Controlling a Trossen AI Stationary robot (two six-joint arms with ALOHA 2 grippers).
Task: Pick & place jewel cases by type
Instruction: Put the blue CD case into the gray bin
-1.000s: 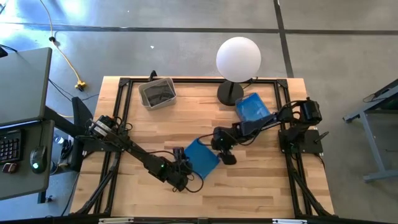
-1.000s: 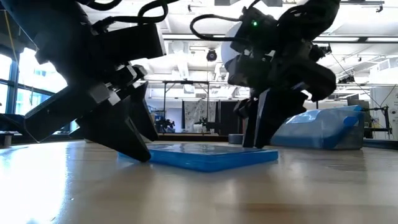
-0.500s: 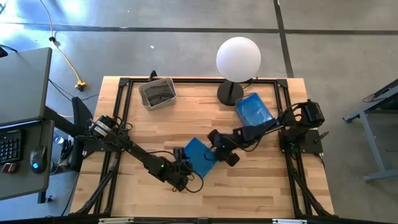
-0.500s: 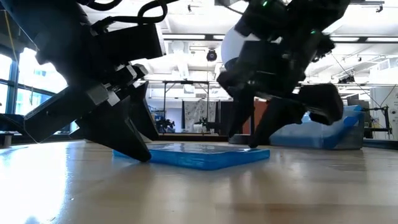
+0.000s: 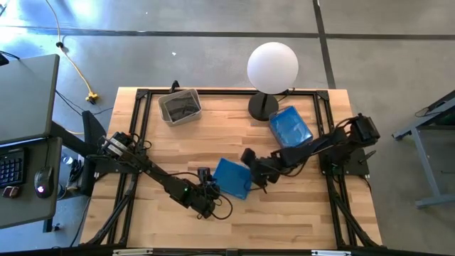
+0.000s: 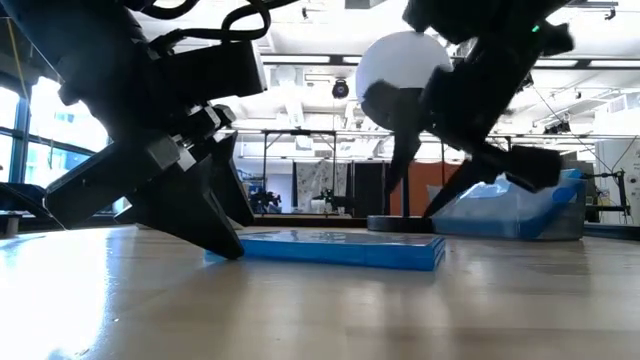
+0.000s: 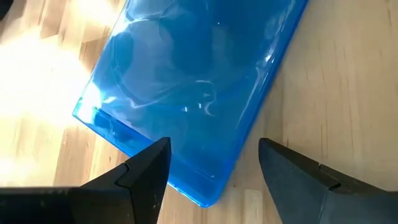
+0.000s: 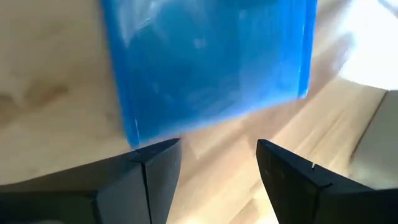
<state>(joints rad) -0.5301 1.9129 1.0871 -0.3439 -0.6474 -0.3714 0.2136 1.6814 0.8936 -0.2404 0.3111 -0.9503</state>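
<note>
One translucent blue jewel case lies flat on the wood near the table's middle, and shows in the low view too. My left gripper is open at the case's near-left corner, which lies between its fingers, with the fingertips down at the table. My right gripper is open and hangs above the table just right of the case, clear of it. More blue cases fill a bin at the far right. Dark cases lie in a grey bin at the far left. My left gripper has its fingers astride the blue case's near-left corner, coming slanting down from the near-left. One finger overlaps the case's edge in the wrist view. Whether it touches the case I cannot tell.
A white globe lamp on a black round base stands at the far edge between the two bins. Black frame rails run along the table's sides. Bare wood lies along the near edge.
My right gripper has risen off the table. The case has turned somewhat on the wood and now lies flat. My left gripper has kept still.
</note>
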